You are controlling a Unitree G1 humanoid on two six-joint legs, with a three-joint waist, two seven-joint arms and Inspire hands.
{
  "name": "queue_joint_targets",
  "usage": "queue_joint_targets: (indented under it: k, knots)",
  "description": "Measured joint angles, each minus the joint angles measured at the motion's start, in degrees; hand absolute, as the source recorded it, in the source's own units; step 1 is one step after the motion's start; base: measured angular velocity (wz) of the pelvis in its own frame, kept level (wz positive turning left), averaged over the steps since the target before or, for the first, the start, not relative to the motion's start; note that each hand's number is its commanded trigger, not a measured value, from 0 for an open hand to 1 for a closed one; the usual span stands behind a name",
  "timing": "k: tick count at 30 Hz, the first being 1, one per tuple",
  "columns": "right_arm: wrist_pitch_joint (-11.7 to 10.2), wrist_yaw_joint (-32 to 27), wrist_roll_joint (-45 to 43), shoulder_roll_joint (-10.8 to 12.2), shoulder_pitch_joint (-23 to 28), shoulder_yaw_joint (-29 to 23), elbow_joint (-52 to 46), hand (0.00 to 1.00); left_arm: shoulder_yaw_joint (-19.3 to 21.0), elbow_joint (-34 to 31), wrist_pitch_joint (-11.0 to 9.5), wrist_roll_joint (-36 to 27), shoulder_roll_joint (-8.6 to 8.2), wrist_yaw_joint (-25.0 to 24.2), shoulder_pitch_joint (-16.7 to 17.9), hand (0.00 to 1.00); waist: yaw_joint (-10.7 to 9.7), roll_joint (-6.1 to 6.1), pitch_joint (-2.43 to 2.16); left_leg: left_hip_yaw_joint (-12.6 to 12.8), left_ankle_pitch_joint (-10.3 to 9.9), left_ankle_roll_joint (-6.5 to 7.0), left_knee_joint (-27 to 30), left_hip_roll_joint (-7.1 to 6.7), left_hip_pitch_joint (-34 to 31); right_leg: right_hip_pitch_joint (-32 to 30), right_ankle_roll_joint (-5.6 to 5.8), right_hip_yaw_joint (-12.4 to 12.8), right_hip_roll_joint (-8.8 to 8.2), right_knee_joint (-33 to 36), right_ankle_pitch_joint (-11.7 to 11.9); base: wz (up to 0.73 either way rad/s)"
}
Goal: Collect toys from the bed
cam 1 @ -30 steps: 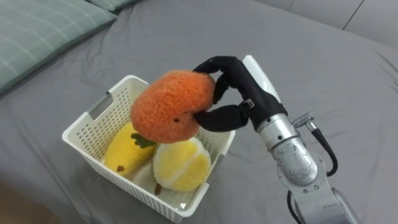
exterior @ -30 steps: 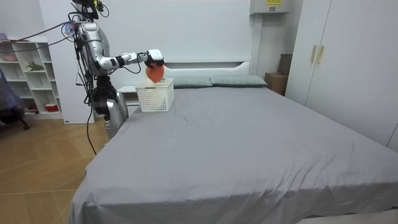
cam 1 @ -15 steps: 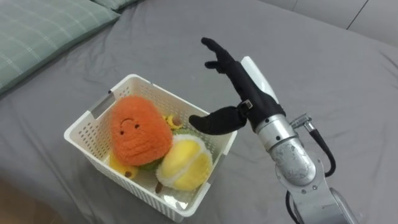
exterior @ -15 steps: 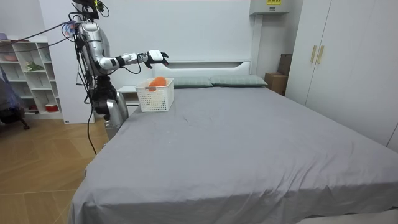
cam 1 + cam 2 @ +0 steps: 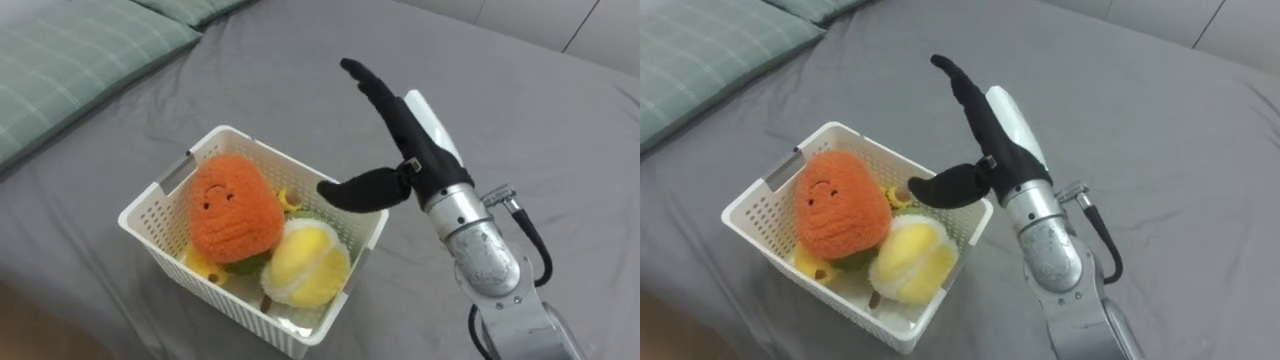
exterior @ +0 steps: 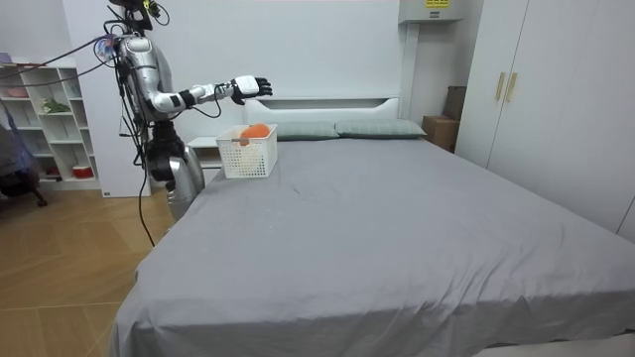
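Sitting in basket (image 5: 160,245): orange toy (image 5: 232,210) (R hand (image 5: 405,135) above)

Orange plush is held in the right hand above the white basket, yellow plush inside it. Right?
Not quite. The orange plush lies in the white basket, next to the yellow plush. The right hand is open and empty above the basket's rim, as the left eye view shows.

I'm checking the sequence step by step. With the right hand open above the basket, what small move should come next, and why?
Probably draw the right hand back, away from the basket. Its fingers are straight and hold nothing, and the orange plush toy rests inside the basket beside the yellow plush, so the hand seems to have nothing left to do there.
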Motion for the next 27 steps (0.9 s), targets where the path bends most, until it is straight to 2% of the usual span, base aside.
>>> queue_joint_targets:
  k: [5,6,10,13,16,18,20,22,27]
  knots:
    - [-0.9,-1.8,1.9,-0.1,2.4,-4.2,0.0,0.0,0.4,0.0,-0.5,0.0,0.32,0.0,0.1,0.0,-2.5,0.25,0.05,0.1,0.3,0.62,-0.1,-0.31,0.2,-0.8,0.21,-0.3,-0.56,1.7,0.0,0.0]
    - [-1.7,-2.5,3.5,-0.2,3.7,-5.9,0.0,0.0,0.4,0.1,-0.6,-0.1,0.32,0.0,0.3,0.0,-2.7,0.31,0.01,0.4,0.3,0.81,-0.1,-0.44,0.2,-0.8,0.25,0.1,-0.67,1.6,-0.1,-0.07]
    - [-1.9,-6.1,9.7,-0.2,6.6,-11.0,0.3,0.0,1.4,0.1,-0.8,0.0,0.29,0.7,1.4,0.0,-4.0,0.14,-0.11,2.0,0.6,1.32,-1.1,-0.6,0.5,-1.8,0.55,2.7,-0.72,1.5,0.1,-0.19]
    - [-2.8,-8.6,14.2,-0.4,9.2,-14.4,0.4,0.0,2.3,0.1,-1.2,0.1,0.27,1.0,2.8,0.0,-4.6,-0.18,-0.35,2.9,0.7,1.5,-2.2,-0.61,1.5,-1.7,0.62,3.3,-0.77,1.5,0.2,-0.2]
    - [-3.5,-10.8,17.4,-0.4,9.9,-17.0,0.5,0.0,2.8,-1.0,-1.3,0.1,0.19,1.2,4.1,0.0,-5.8,-0.38,-0.48,3.4,0.7,1.59,-2.4,-0.59,1.7,-1.7,0.74,3.7,-0.72,1.3,0.2,-0.1]
    - [-4.7,-13.1,18.7,-0.4,10.7,-20.0,0.9,0.0,4.5,-1.5,-1.5,0.1,0.19,1.8,4.6,0.0,-6.7,-0.5,-0.59,3.7,0.7,1.67,-2.8,-0.6,1.7,-1.4,1.11,5.1,0.0,0.0,0.6,-0.08]
    - [-5.5,-14.4,20.6,-0.5,10.7,-22.0,2.3,0.0,4.4,-2.7,-1.5,0.0,0.13,2.1,5.7,0.0,-7.4,-0.52,-0.59,3.8,0.7,1.68,-2.9,-0.57,1.8,-1.3,1.12,5.9,0.17,-0.5,0.8,-0.08]
    - [-5.6,-15.8,24.2,-0.5,10.7,-24.0,5.0,0.0,4.4,-3.6,-1.4,0.1,-0.05,2.9,6.1,0.0,-8.5,-0.52,-0.58,3.9,0.7,1.68,-3.1,-0.56,1.9,-1.2,1.12,6.3,0.21,-0.7,0.8,-0.03]
    - [-5.6,-16.8,31.7,-0.6,11.6,-25.2,7.5,0.0,4.3,-4.7,-0.9,0.1,-0.44,3.2,6.4,0.0,-9.2,-0.29,-0.46,5.4,0.7,1.61,-4.0,-0.38,2.0,-1.6,1.14,7.6,0.4,-1.5,0.8,-0.15]
